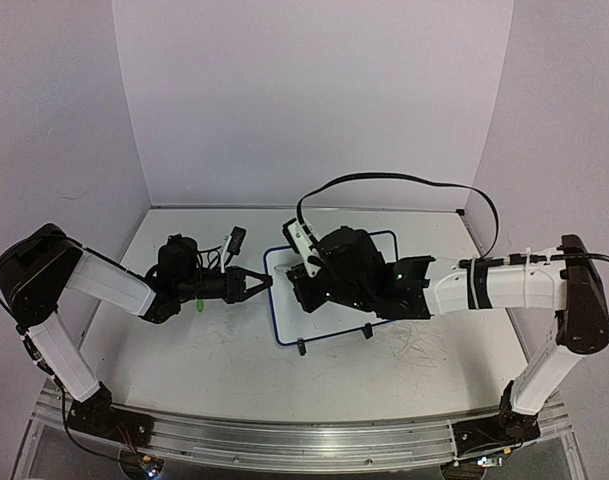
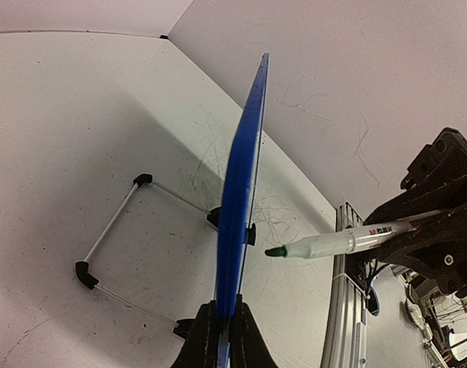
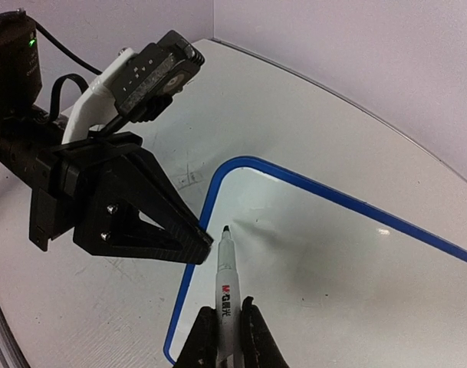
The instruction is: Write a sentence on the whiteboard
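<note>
Dead centre of the overhead view sits the whiteboard [image 1: 289, 325], blue rim all round, its black feet [image 1: 302, 347] toward the lower edge. The left jaws are pinched tight on its left rim; from the left wrist, the board rises edge-on straight out of them. The left arm [image 1: 109, 280] is folded at the frame's left side, forearm reaching right. The right arm [image 1: 504, 282] comes in level from the right, its wrist covering the board's upper right, with a cable [image 1: 404, 180] looping above.

The right jaws are narrow, clamped on a marker [image 3: 225, 287], its green tip by the rim corner beside the left jaws — touching the face or not, I cannot tell.

Room to move: scuffed tabletop [image 1: 184, 370] lies bare at lower left and along the bottom — walls [image 1: 314, 100] close the back and sides.
</note>
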You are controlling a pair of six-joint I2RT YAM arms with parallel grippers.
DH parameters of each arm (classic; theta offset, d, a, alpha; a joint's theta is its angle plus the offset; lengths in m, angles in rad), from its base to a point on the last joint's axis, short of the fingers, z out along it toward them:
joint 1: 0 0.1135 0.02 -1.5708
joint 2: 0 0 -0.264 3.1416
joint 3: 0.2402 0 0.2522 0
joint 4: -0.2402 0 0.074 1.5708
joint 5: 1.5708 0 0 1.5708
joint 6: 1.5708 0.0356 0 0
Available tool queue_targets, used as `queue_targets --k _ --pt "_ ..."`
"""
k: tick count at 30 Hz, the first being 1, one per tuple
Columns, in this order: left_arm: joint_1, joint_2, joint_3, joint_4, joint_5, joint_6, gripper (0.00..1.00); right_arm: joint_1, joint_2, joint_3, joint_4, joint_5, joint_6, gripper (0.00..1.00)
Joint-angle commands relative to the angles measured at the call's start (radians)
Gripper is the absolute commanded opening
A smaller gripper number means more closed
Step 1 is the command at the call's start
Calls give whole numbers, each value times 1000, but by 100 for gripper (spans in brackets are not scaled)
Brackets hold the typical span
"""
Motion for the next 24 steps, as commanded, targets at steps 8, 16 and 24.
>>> queue_targets --k 8,16,24 --pt "-8 -9 4 33 23 7 0 3 18 48 21 60 -10 0" --pt "-8 -7 9 34 26 1 0 2 38 57 16 69 -10 0" --pt "-13 -5 12 33 23 -1 0 1 41 52 4 86 -3 0"
